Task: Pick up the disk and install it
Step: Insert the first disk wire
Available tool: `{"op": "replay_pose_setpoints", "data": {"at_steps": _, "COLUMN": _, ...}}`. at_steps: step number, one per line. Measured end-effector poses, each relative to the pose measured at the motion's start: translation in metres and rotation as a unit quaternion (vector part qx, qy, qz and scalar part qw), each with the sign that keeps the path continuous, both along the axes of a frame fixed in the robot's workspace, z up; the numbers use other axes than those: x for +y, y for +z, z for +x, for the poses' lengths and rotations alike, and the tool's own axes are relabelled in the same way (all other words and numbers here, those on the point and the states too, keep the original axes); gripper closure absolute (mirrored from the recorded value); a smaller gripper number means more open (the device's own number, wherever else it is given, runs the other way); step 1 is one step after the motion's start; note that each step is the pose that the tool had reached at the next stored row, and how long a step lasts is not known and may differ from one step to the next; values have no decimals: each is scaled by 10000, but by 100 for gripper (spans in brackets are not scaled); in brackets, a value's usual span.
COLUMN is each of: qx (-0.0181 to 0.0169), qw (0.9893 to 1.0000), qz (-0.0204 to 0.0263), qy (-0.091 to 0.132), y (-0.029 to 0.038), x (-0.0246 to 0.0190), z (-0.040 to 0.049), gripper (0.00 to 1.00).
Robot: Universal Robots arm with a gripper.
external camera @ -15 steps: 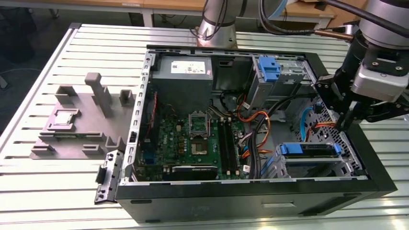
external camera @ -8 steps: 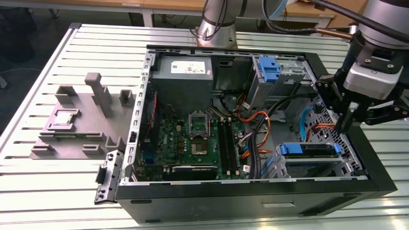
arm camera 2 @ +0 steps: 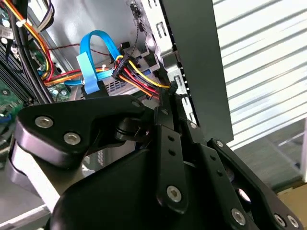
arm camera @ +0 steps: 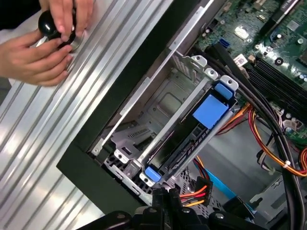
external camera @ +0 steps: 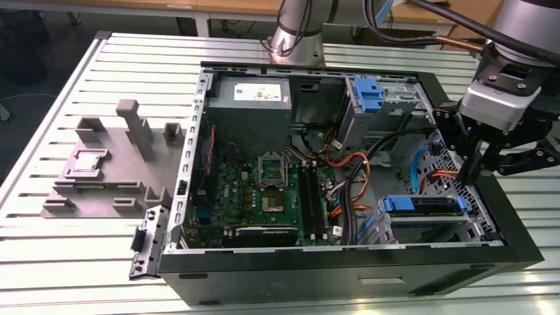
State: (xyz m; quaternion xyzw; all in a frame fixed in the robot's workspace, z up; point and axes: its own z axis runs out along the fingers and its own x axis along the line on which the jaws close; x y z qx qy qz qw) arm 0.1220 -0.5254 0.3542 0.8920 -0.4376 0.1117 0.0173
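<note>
Black end effector (external camera: 479, 172) hangs over the computer case's (external camera: 350, 275) edge, fingers apparently nearly closed on something, near the disk (external camera: 421, 205) seated in its bay.

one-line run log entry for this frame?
stage: disk seated in drive bay of open PC case | pincer: nearly shut, apparently on something, above case's right wall in the exterior view | hands on black knob on table

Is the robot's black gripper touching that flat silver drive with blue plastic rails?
Cannot tell. In the first wrist view the black gripper ends right beside one end of the blue-railed silver disk; neither gap nor contact shows plainly.
</note>
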Motion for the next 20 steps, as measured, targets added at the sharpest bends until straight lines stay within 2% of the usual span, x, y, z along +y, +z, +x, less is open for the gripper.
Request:
{"op": "replay_pose_setpoints", "data": {"at_steps": 5, "qx": 0, "qw": 9995, "qz": -1, "qy": -328, "y": -1, "x": 1, "z": 0, "gripper": 83}}
{"op": "replay_pose_setpoints", "data": {"at_steps": 10, "qx": 0, "qw": 9977, "qz": 0, "qy": -678, "y": -3, "x": 1, "z": 0, "gripper": 83}}
{"op": "replay_pose_setpoints", "data": {"at_steps": 15, "qx": 0, "qw": 9944, "qz": 0, "qy": -1060, "y": -6, "x": 1, "z": 0, "gripper": 83}}
{"op": "replay_pose_setpoints", "data": {"at_steps": 20, "qx": 0, "qw": 9894, "qz": 0, "qy": -1450, "y": -10, "x": 1, "z": 0, "gripper": 83}}
